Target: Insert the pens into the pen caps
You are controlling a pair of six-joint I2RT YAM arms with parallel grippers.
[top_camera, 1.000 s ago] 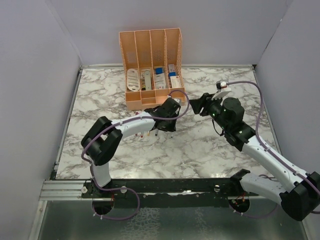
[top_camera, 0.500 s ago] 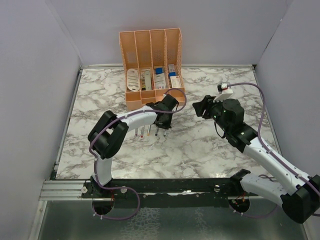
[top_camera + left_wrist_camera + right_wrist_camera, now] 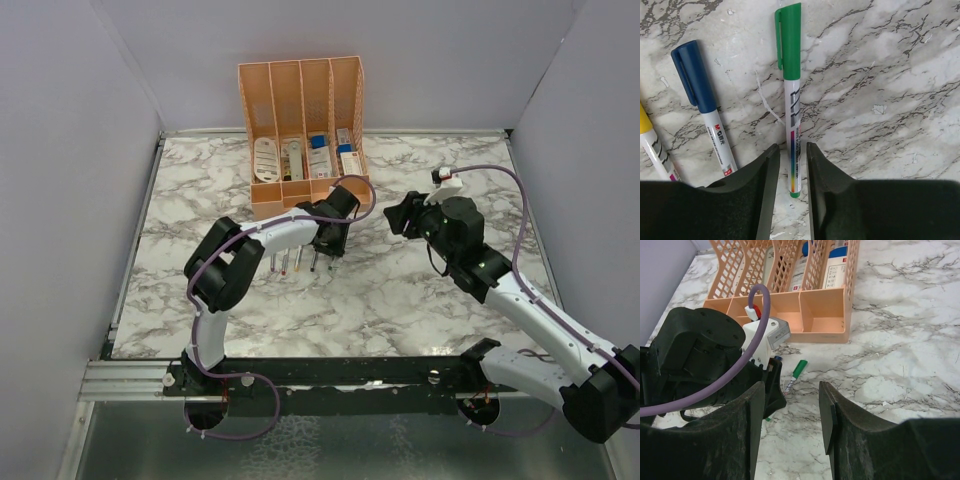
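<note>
Left wrist view: the green pen [image 3: 793,150] lies flat on the surface [image 3: 890,100] with the green cap [image 3: 788,40] seated on its tip. Beside it, the blue pen [image 3: 720,145] carries the blue cap [image 3: 692,75]. A yellow-capped pen [image 3: 649,135] shows at the frame edge. The top external view places all three just in front of the peach organiser [image 3: 300,205], on its near side.

Left fingers [image 3: 767,175]: released. They straddle the rear end of the green pen, with a gap visible on each side and no contact.

Right fingers [image 3: 840,430]: released and empty. They hover near the organiser's front right corner, pointed toward the pen row.

Status: three pens are capped. The top external view shows further pens in the same row. These are too small, and partly hidden by the left arm, to tell whether the purple and red caps are fitted. On this evidence the task is judged past the halfway mark, and the two remaining pens require verification.
</note>
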